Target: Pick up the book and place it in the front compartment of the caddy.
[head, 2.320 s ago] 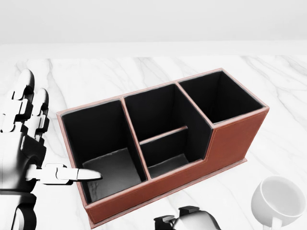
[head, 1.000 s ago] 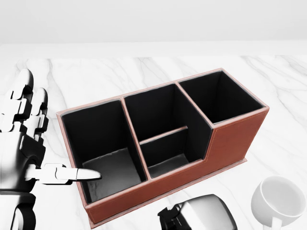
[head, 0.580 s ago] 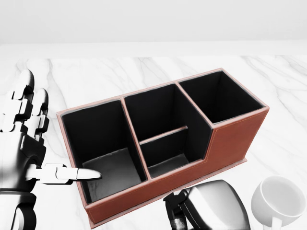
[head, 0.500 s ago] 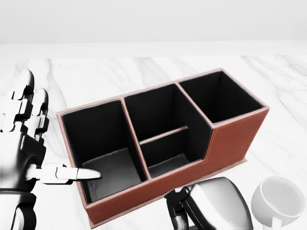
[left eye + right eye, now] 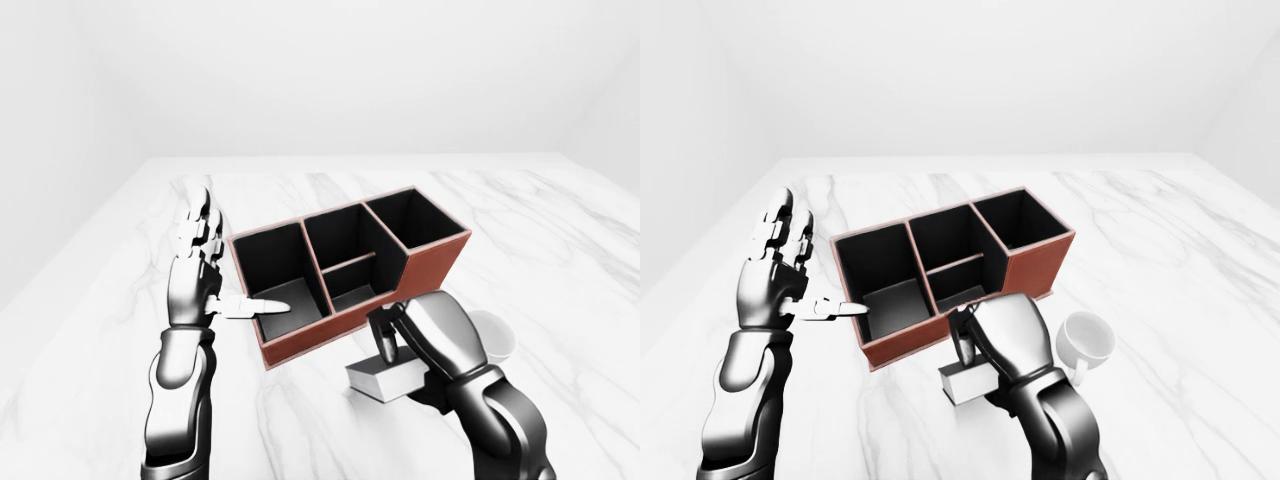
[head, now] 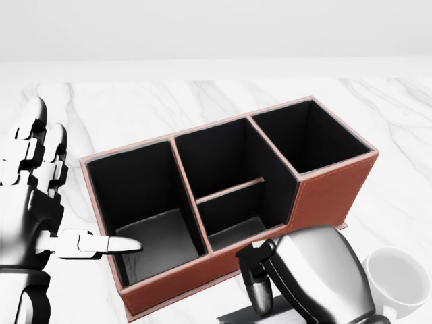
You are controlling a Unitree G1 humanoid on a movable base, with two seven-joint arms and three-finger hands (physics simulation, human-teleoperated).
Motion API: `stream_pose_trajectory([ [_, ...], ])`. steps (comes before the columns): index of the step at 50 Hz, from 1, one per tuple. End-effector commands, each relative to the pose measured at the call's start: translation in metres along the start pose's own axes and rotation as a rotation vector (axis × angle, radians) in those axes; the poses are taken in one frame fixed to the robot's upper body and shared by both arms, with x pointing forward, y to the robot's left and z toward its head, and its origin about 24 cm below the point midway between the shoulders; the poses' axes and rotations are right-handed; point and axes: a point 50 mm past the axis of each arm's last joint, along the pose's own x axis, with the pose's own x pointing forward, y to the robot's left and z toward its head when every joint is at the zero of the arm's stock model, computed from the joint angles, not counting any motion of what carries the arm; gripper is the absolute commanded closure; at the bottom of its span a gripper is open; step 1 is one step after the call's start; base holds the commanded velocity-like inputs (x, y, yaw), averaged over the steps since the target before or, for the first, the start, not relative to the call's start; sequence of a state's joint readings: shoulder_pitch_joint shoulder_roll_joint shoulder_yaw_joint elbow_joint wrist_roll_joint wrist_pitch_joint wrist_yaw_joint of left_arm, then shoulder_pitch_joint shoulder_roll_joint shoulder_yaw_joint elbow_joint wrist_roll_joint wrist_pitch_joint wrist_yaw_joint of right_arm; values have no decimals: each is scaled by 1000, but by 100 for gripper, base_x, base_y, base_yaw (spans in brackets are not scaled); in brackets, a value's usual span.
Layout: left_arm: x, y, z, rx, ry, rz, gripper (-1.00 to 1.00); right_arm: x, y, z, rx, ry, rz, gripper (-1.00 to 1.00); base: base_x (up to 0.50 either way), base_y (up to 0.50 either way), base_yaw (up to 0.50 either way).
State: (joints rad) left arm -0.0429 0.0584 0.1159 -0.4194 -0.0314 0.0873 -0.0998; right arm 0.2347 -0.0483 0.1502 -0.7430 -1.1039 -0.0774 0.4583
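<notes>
Caddy (image 5: pixel 1035 268) (four compartments), one book (image 5: pixel 968 380)

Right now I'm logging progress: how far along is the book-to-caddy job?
About halfway. Done: the right hand has reached the book, which it now holds off the table. In hand: carrying the book to the caddy. Left: placing it; every compartment looks empty. The left hand is open.

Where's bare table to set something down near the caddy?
Open marble lies above and right of the caddy in the right-eye view. Below it is crowded: right hand holding the book, with the mug beside. The left hand borders its left end.
</notes>
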Motion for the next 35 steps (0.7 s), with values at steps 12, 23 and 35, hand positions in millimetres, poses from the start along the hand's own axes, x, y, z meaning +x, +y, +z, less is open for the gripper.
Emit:
stream_pose_trajectory([
  [12,0,0,-2,-2,10,-1,-100,9,-30,7,-23,-26,-84,100,0,0,0],
  [23,0,0,1,-1,-6,0,-100,18,-37,8,-25,-28,-99,100,0,0,0],
  [35,1,1,1,-1,-7,2,-100,31,-49,8,-20,-27,-125,100,0,0,0],
])
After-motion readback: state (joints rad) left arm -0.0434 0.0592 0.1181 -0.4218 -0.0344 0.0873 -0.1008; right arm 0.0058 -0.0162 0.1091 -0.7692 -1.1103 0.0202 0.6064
